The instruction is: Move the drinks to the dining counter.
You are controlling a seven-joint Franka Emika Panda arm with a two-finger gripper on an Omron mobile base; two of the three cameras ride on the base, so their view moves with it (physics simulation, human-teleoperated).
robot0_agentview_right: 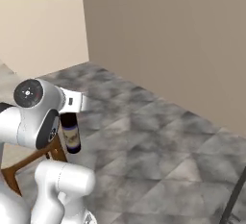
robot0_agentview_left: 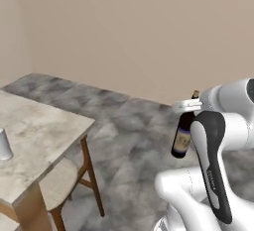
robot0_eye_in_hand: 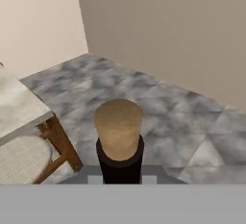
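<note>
Aloft, jaws [robot0_agentview_left: 191, 107] clamped on dark wine bottle [robot0_agentview_left: 182, 136], pale label unreadable, beige dining counter [robot0_agentview_left: 34, 131] well apart.

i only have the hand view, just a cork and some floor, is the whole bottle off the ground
Observer: Yes. In the left base view the dark wine bottle hangs by its neck from the gripper, well above the grey floor.
Operator: is it hanging straight
Observer: Roughly upright, the bottom leaning slightly left in that view; its pale label is visible low on the body.
Operator: anything on the dining counter already
Observer: A small grey cylindrical object stands on the dining counter at the left edge of the left base view; I cannot tell what it is.
Operator: is the bottle over the counter yet
Observer: No. It is over open floor, to the right of the counter and its stool.
</note>
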